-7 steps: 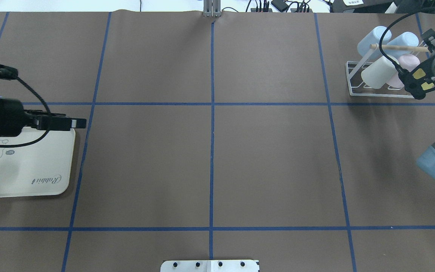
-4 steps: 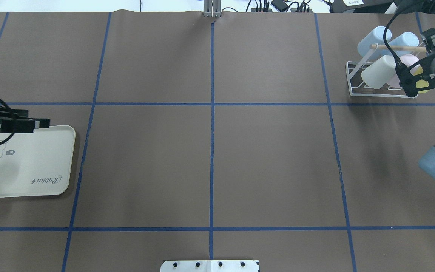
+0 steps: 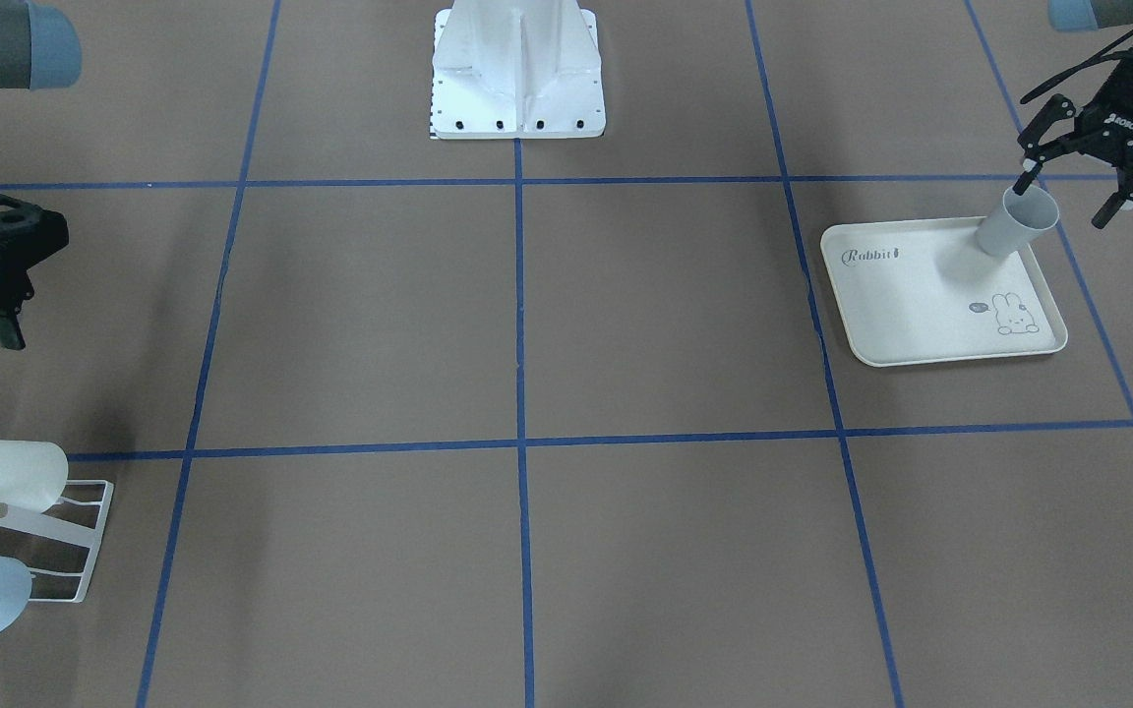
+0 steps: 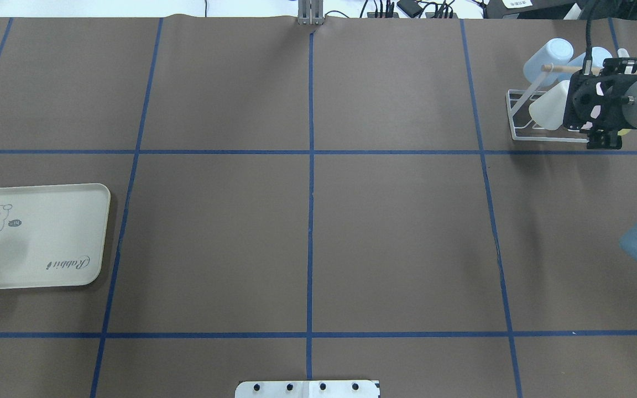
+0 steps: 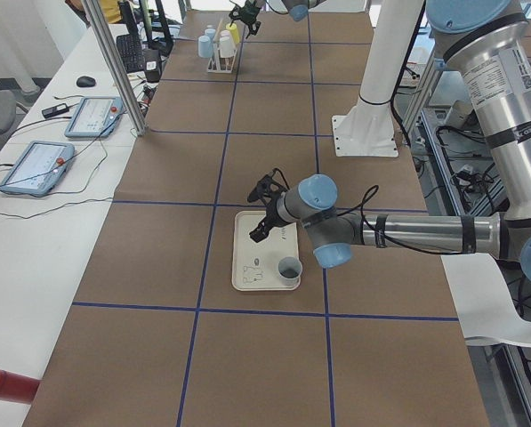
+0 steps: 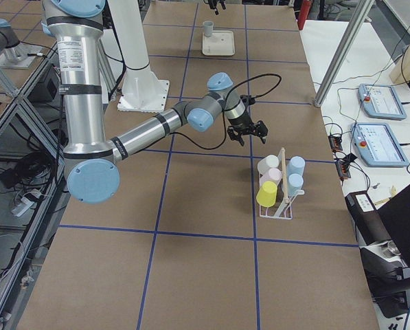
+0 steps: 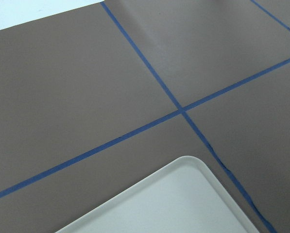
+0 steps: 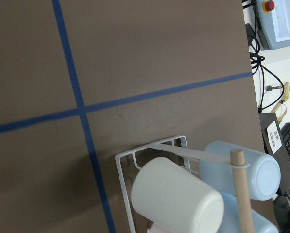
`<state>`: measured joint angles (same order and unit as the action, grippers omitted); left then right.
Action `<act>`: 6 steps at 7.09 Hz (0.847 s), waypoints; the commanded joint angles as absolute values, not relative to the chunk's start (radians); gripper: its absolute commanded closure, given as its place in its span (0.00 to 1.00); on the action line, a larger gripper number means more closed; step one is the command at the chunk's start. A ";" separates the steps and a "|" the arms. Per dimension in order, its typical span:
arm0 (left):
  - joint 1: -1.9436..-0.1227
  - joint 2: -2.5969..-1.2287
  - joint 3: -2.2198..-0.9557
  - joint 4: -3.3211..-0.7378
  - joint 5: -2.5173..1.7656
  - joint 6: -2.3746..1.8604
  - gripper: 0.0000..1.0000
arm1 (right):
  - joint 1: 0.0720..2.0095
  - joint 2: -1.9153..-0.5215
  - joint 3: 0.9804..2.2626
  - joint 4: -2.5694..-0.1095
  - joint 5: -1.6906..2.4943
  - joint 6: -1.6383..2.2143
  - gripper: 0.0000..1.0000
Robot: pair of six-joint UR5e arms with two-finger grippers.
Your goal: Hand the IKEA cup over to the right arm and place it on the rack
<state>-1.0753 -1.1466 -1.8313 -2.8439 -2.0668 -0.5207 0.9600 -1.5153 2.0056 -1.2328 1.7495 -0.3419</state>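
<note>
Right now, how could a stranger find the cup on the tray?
On the table, far left of the robot, lies a cream tray. The cup stands in its outer corner by the robot. It alone is grey and upright; other cups tilt on the rack.

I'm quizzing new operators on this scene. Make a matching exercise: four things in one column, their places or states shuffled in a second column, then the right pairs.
Column 1
1. grey cup
2. yellow cup
3. left gripper
4. right gripper

Column 2
a. open, near the rack
b. upright on the tray
c. open, near the tray
d. tipped on the rack

Pairs: 1-b, 2-d, 3-c, 4-a
</note>
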 commanded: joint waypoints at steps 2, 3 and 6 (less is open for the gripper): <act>-1.071 -1.042 -1.753 -2.965 -2.054 -0.515 0.00 | 0.957 -1.503 2.074 -1.200 2.022 0.078 0.00; -1.065 -1.045 -1.665 -3.038 -2.016 -0.517 0.00 | 0.954 -1.505 2.069 -1.198 2.045 0.078 0.00; -1.048 -1.077 -1.591 -3.082 -1.994 -0.531 0.00 | 0.942 -1.506 2.066 -1.197 2.046 0.078 0.00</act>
<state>-1.0579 -1.0631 -1.6077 -3.0757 -1.9967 -0.5244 0.9458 -1.5051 2.0668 -1.1974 2.0443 0.0770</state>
